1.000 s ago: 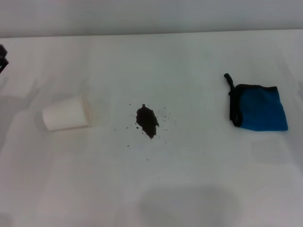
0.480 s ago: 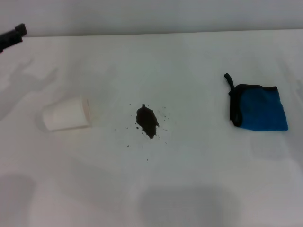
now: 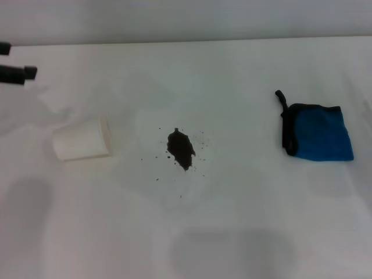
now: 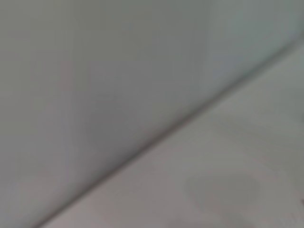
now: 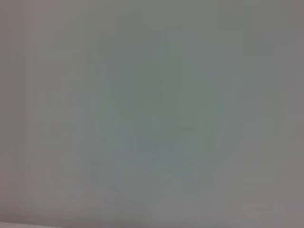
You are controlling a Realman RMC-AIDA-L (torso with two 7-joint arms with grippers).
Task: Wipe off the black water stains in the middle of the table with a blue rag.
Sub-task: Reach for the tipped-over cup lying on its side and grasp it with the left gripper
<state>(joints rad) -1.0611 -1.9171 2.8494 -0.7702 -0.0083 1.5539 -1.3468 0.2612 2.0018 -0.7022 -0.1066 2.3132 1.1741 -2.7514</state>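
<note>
With the folded blue rag [image 3: 318,132] lying untouched at the frame's right and the black water stains [image 3: 181,149] at centre, the left gripper [image 3: 16,61], apparently parted at the upper-left edge, should avoid the tipped paper cup [image 3: 82,140].

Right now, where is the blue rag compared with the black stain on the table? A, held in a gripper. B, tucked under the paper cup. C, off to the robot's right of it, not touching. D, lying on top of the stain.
C: in the head view the blue rag lies flat on the table, well to the right of the black water stains, with bare tabletop between them.
</note>
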